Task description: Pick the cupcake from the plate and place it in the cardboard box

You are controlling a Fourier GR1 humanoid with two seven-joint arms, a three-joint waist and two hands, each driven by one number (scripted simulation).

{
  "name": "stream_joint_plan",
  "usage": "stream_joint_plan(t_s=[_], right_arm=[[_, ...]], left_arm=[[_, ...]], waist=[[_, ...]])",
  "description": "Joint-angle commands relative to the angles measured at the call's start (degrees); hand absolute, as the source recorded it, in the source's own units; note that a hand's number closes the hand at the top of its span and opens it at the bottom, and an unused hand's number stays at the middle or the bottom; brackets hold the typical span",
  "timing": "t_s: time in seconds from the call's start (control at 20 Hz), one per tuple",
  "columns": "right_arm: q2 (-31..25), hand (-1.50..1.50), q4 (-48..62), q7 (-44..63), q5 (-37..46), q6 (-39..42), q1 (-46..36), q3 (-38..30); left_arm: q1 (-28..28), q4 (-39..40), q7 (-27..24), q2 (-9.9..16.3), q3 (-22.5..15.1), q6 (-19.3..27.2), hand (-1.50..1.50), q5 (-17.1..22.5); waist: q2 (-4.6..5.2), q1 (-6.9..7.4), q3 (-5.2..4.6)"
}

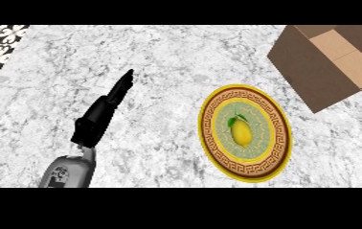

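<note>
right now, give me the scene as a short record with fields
surface: marble counter
plate: round, yellow rim with patterned brown band, right of centre
on plate: picture of a lemon at its centre; no cupcake visible on it
cardboard box: open, upper right, beyond the plate, partly cut by the view's edge
left hand: fingers straight, over the counter left of the plate, holding nothing
right hand: not in view

The hand (106,109) was black on a grey forearm (68,172). Beneath it the counter (163,55) was white marble veined with grey. To its right the plate (244,132) had a yellow rim, a brown key-pattern band and a pale green centre with a painted lemon. Farther right, the box (316,65) was plain brown cardboard.
</note>
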Motion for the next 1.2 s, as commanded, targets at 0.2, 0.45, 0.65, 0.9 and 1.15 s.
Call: stream_joint_plan(t_s=[0.2,0.45,0.65,0.9,1.15], right_arm=[[-5.9,1.50,9.2,1.9,-4.5,11.4,-10.8,1.2],[-3.8,1.50,11.1,7.3,-1.6,10.0,-20.3,8.6],[-1.7,1.50,15.3,8.5,-0.1,10.3,-27.2,11.7],[2.6,1.50,18.3,13.6,2.3,9.5,-36.3,15.6],[5.6,1.50,26.7,14.4,9.7,4.1,-45.8,18.6]], left_arm=[[-1.6,2.6,-1.5,-1.2,-0.4,-0.1,0.00,-0.8],[-1.9,2.1,-0.8,-2.5,-2.1,1.1,0.00,-2.7],[-3.8,3.5,-1.0,-0.2,0.8,-2.0,0.00,-0.2],[-4.3,3.6,-0.9,-0.7,1.2,-2.1,0.00,0.3],[-4.4,2.9,1.5,-1.9,0.4,-1.3,0.00,-0.4]], waist=[[0.41,1.54,0.01],[0.49,2.27,0.01],[0.58,2.37,0.02],[0.57,2.37,0.01],[0.67,2.75,0.04]])
